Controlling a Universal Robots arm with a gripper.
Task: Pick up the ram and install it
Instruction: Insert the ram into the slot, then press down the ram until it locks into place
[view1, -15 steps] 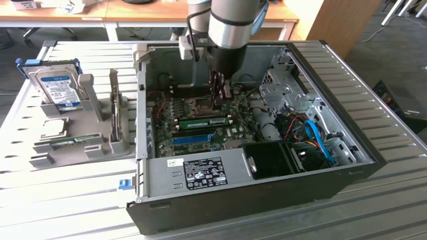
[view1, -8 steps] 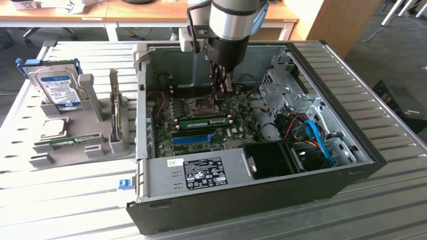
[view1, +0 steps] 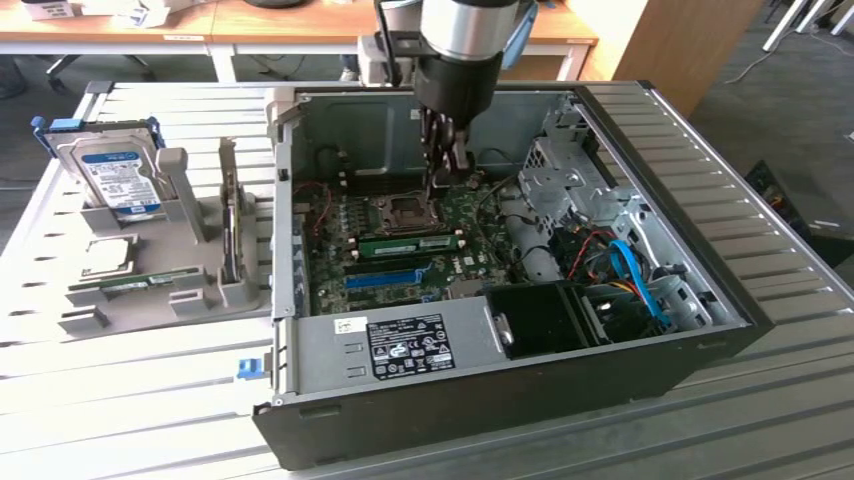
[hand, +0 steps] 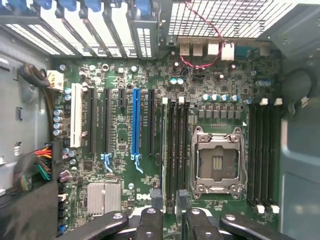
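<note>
A ram (view1: 407, 243) stick, green with a pale label, sits in a memory slot on the motherboard (view1: 461, 215) inside the open computer case, next to the expansion slots. In the wrist view the ram (hand: 164, 150) shows edge-on as a pale strip in the slot nearest the black and blue expansion slots. My gripper (view1: 447, 170) hangs above the board near the processor socket (view1: 400, 208). Seen from the wrist, my gripper (hand: 169, 201) stands open with its dark fingertips (hand: 156, 199) over the end of the memory slots, and nothing is between them.
A grey holder (view1: 180, 275) at the exterior view's left carries a blue-labelled hard drive (view1: 118, 175), a square silver processor (view1: 107, 255) and another green stick (view1: 134, 284). Case walls (view1: 694, 250), the drive cage, cables and the black power supply (view1: 541, 315) surround the board.
</note>
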